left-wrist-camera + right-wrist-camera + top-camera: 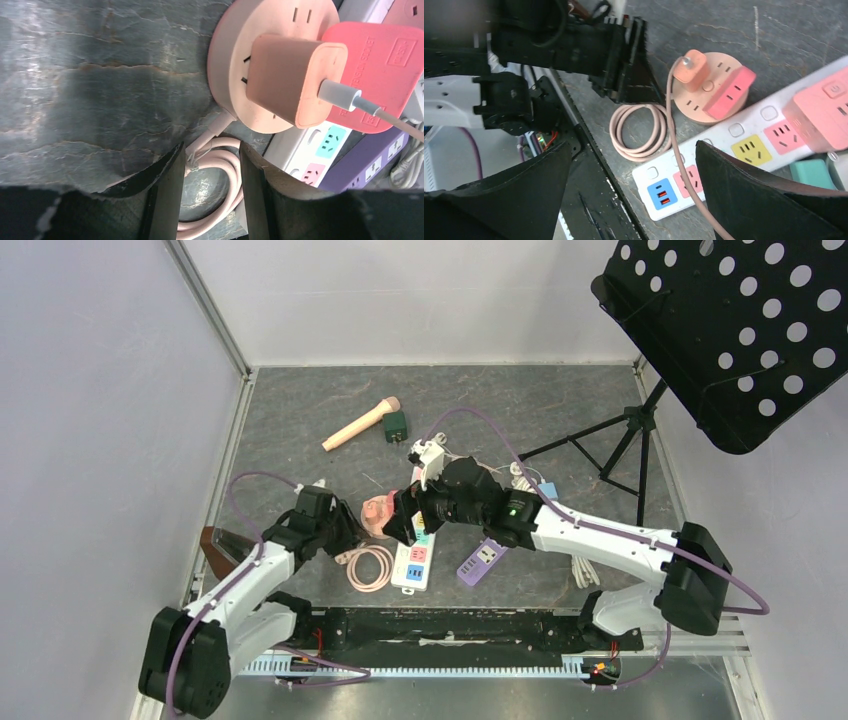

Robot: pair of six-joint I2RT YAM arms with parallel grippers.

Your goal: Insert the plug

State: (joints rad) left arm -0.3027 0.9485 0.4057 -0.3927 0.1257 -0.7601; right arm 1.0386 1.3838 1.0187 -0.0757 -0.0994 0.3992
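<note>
While the peach plug (292, 75) stands on the round pink socket (227, 55) at the upper right of the left wrist view, the left gripper (211, 146) hangs below it. Its jaws are apart and empty, and a coiled pink cable (222, 160) shows between them. The right gripper (633, 145) is spread wide, holding nothing. A coral adapter (385, 65) crowds the plug's right side. A white power strip (412, 570) and a purple strip (480, 560) lie just beside the socket. A perforated black stand (730, 330) fills the overhead view's upper right. The tabletop (300, 410) is grey and slate-like, and the walls (100, 390) are pale.
</note>
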